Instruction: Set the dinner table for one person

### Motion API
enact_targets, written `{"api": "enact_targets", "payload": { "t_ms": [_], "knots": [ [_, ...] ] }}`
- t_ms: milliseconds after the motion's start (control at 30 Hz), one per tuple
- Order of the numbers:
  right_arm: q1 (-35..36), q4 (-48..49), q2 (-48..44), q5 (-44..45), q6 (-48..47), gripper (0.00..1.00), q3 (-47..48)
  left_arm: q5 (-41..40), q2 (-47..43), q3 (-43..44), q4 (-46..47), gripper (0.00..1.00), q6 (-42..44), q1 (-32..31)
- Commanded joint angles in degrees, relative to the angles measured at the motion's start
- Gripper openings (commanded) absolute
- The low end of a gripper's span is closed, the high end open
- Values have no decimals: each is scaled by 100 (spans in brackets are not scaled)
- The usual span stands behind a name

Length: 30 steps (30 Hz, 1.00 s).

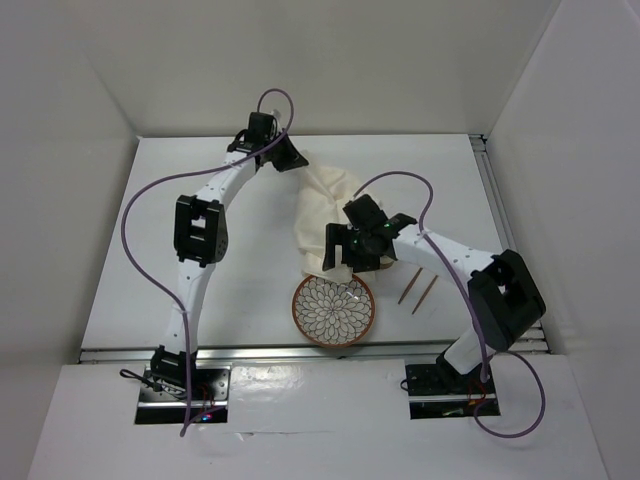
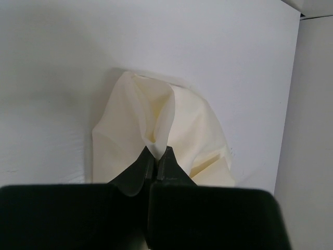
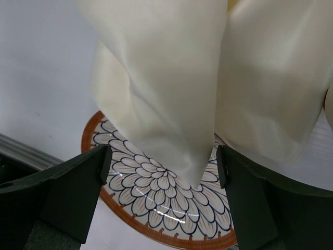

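A cream cloth (image 1: 325, 200) lies crumpled in the middle of the white dinner table (image 1: 180, 200). My left gripper (image 1: 290, 158) is shut on the cloth's far edge; in the left wrist view the fingertips (image 2: 156, 151) pinch a fold of the cloth (image 2: 192, 125). My right gripper (image 1: 345, 255) is open over the cloth's near end. In the right wrist view a corner of the cloth (image 3: 171, 78) hangs between the spread fingers (image 3: 162, 164), above a flower-patterned plate with an orange rim (image 3: 156, 192). The plate (image 1: 333, 312) sits near the front edge.
Two brown chopsticks (image 1: 418, 290) lie to the right of the plate. A metal rail (image 1: 300, 352) runs along the table's near edge and shows in the right wrist view (image 3: 21, 148). White walls enclose the table on three sides.
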Motion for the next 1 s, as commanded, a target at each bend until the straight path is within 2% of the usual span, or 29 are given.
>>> {"api": "enact_targets", "payload": {
  "t_ms": [0, 133, 167, 233, 367, 433, 500, 567, 633, 700, 733, 767, 833, 933, 967],
  "knots": [
    [112, 102, 168, 489, 186, 94, 134, 192, -475, 7, 146, 0, 95, 35],
    [112, 189, 222, 551, 387, 90, 73, 306, -475, 7, 146, 0, 95, 35],
    [112, 251, 169, 551, 388, 85, 21, 306, -475, 7, 146, 0, 95, 35],
    [112, 400, 117, 480, 458, 80, -59, 306, -528, 7, 94, 0, 95, 35],
    [112, 567, 55, 357, 520, 59, -182, 306, -589, 7, 40, 0, 148, 88],
    [165, 620, 55, 278, 573, 54, -244, 411, -589, 7, 40, 0, 148, 88],
    [165, 620, 55, 278, 573, 54, -244, 464, -589, 7, 40, 0, 148, 88],
    [218, 620, 107, 453, 573, 48, -244, 464, -642, 7, 40, 0, 148, 141],
    [279, 568, 107, 533, 625, 40, -244, 534, -642, -46, 40, 0, 95, 141],
    [279, 568, 107, 699, 625, 15, -191, 535, -642, -46, 40, 0, 43, 141],
    [279, 515, 55, 883, 512, 4, -17, 587, -694, -46, 40, 0, 43, 202],
    [279, 393, 55, 1076, 415, 0, 141, 587, -695, -46, 40, 0, 43, 202],
    [227, 156, 186, 1568, 55, 0, 615, 788, -695, 137, 93, 0, -194, 325],
    [-247, -12, 598, 1701, -619, 0, 1897, 1157, -590, 549, 233, 0, -553, 588],
    [-535, -12, 861, 1702, -779, 0, 2649, 1159, -589, 630, 234, 0, -625, 720]
  ]
}}
